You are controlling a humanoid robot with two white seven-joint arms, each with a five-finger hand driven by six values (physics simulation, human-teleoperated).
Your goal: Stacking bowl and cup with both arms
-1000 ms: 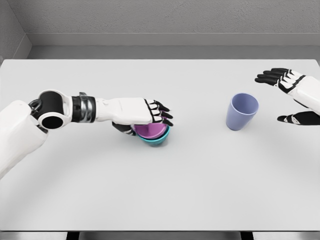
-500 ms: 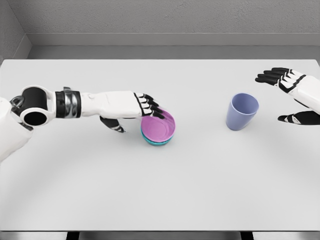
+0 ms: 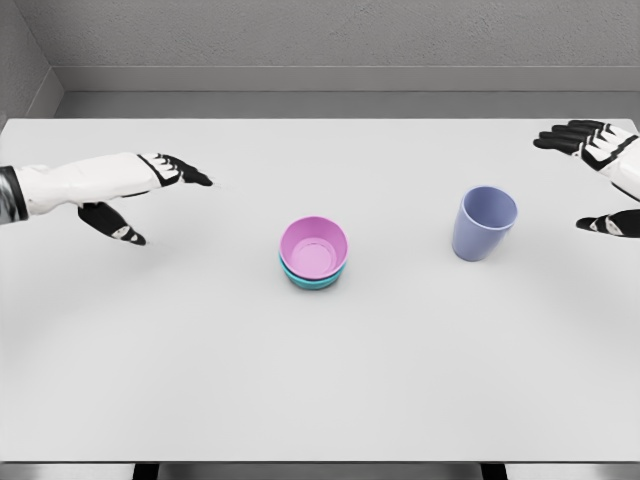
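Note:
A pink bowl point(image 3: 314, 247) sits nested inside a teal bowl point(image 3: 314, 279) near the middle of the white table point(image 3: 320, 380). A lavender cup point(image 3: 484, 222) stands upright to the right of them. My left hand point(image 3: 150, 195) hovers open far to the left of the bowls, fingers spread, holding nothing. At the right edge my right hand point(image 3: 598, 180) is open too, to the right of the cup and apart from it.
The table's far edge meets a grey wall point(image 3: 320, 50) at the top. A dark gap runs along the table's front edge at the bottom.
My left hand has let go of the pink bowl, now resting in the teal bowl, and pulled back to the left. My right hand drifted slightly right and up.

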